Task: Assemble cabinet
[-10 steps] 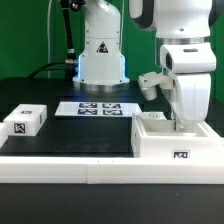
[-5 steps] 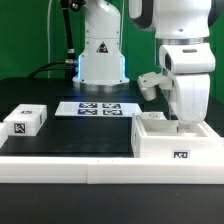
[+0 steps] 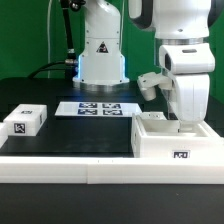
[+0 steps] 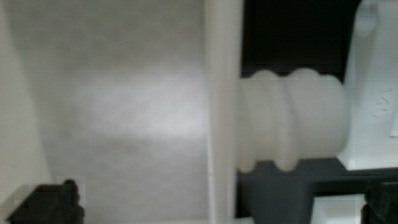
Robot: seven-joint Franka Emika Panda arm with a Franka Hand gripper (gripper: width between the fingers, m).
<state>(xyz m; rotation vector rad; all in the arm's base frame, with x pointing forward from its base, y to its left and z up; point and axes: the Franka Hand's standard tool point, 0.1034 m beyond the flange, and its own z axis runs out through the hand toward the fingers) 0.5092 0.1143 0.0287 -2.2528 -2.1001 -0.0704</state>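
Cabinet (image 3: 165,146) is a white open-topped box, front-tagged; pincer (image 3: 186,120) grip is open.

A: From where is the exterior view taken?
B: From low in front of the table (image 3: 70,135), faced toward the robot base (image 3: 100,55) behind it; the whole work area is covered.
A: And the wrist view?
B: It is held very close to the cabinet body (image 4: 125,110). That body, the white piece behind it and the gripper's fingers are shared.
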